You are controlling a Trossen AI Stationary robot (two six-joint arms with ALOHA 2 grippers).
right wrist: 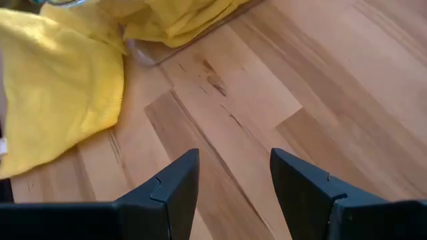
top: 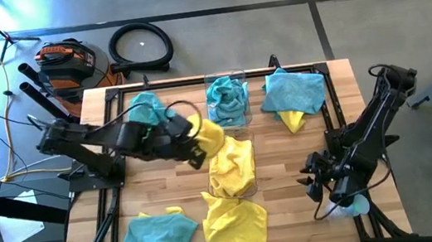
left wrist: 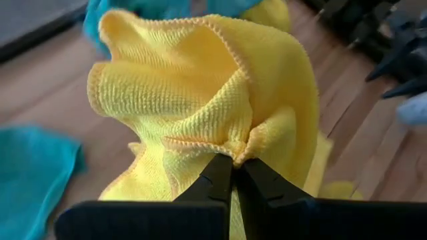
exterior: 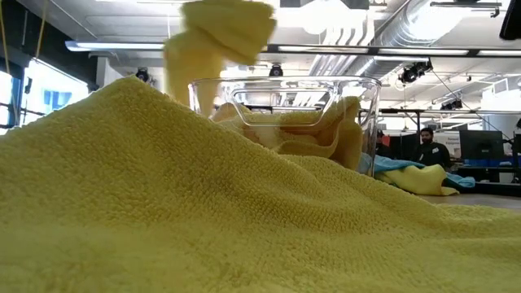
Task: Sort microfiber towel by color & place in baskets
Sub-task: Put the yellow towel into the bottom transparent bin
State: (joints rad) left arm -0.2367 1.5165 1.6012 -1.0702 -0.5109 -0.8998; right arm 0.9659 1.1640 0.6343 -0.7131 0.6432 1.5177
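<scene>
1. Two clear baskets at frame centre in the high view: upper basket [top: 228, 94] holding teal cloth, lower basket [top: 235, 169] holding yellow cloth.
2. Clenched on a yellow towel [top: 208, 134] at centre-left: left gripper [top: 196, 150], fingertips pinching a bunched fold (plainest in the left wrist view), cloth lifted just beside the lower basket.
3. Still loose on the table [top: 166, 186]: teal towel [top: 157, 236] at lower left, yellow towel [top: 235, 223] at bottom centre, teal-over-yellow pile [top: 292, 96] at upper right, teal cloth [top: 144, 110] at upper left behind the left arm.
4. Waiting at lower right, fingers spread and holding nothing: right gripper [top: 318, 184].
5. Judged roughly a third to half done, with several cloths left to sort.
</scene>
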